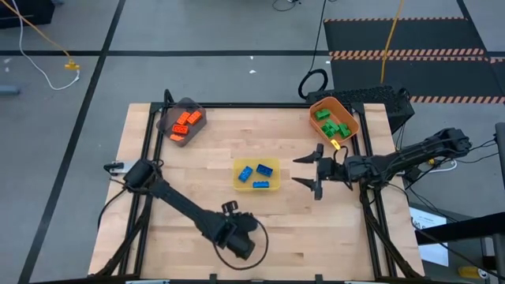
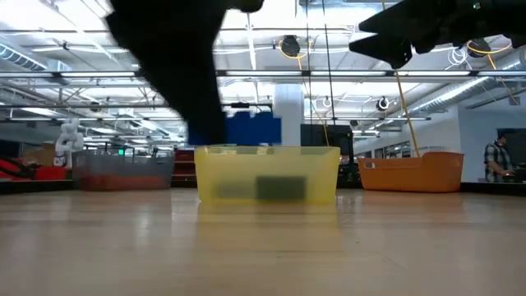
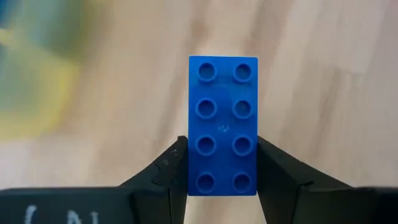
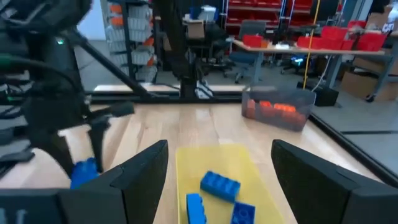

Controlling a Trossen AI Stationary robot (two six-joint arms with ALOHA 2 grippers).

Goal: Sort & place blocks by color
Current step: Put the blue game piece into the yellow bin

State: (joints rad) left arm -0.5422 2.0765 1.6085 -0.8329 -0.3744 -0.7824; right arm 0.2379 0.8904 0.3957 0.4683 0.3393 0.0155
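A: Near the table's (image 1: 189, 244) front edge, what's the left gripper (image 3: 222, 177) doing?
B: Clamped on a blue block (image 3: 222, 124), off the wood. Other blue ones lie in the yellow bin (image 1: 272, 173). Right gripper (image 1: 309, 174) hangs spread wide beside that bin.

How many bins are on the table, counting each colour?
grey bin: 1
yellow bin: 1
orange bin: 1
Total: 3
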